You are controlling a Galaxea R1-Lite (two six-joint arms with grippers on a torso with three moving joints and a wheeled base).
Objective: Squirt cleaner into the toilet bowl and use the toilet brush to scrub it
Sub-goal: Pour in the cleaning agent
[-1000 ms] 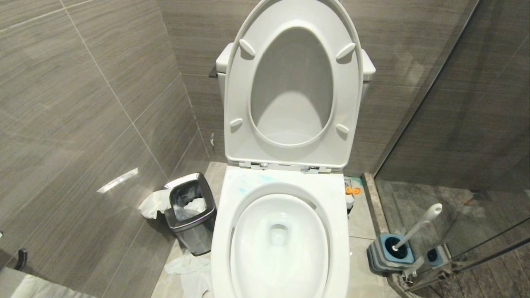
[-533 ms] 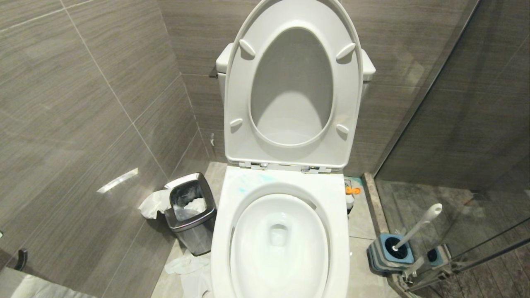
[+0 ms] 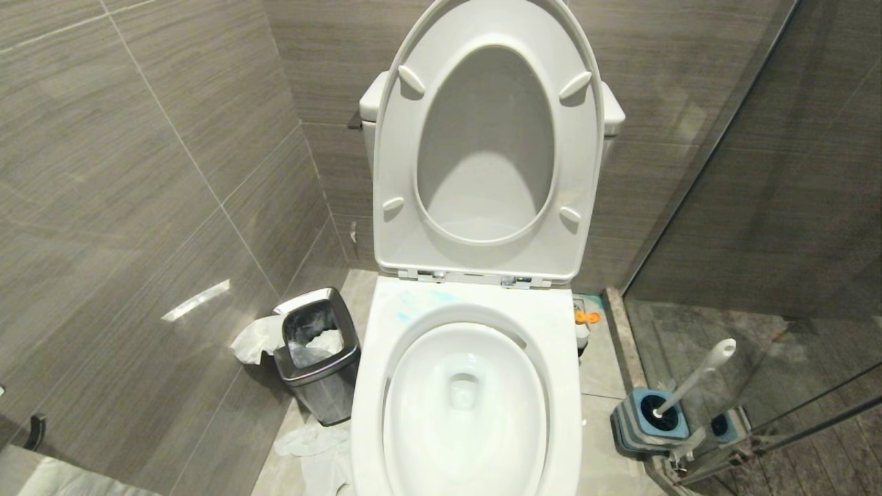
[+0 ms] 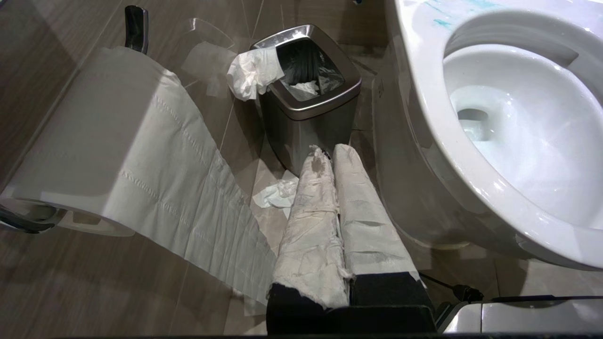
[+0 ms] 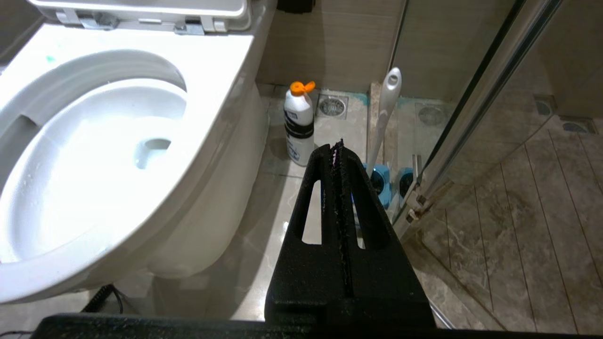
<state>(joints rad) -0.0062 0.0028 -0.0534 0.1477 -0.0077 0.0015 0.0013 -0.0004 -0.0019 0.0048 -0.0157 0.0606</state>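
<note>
The white toilet bowl [image 3: 566, 386] stands in front of me with seat and lid [image 3: 482, 265] raised. Pale blue smears of cleaner [image 3: 413, 308] mark its back rim. A white bottle with an orange cap [image 5: 299, 127] stands on the floor to the bowl's right. Further right, the toilet brush [image 3: 696, 377] leans in its grey-and-blue holder [image 3: 637, 427]; its black head is hidden. My left gripper [image 4: 328, 149], fingers wrapped in white paper, is shut and empty, low beside the bowl's left side. My black right gripper [image 5: 337, 146] is shut and empty, short of bottle and brush [image 5: 387, 108].
A steel waste bin [image 3: 318, 355] with tissue hanging over it stands left of the toilet, and crumpled paper [image 3: 310, 441] lies on the floor. A toilet roll [image 4: 94, 155] hangs on the left wall. A glass shower partition [image 3: 758, 207] closes the right.
</note>
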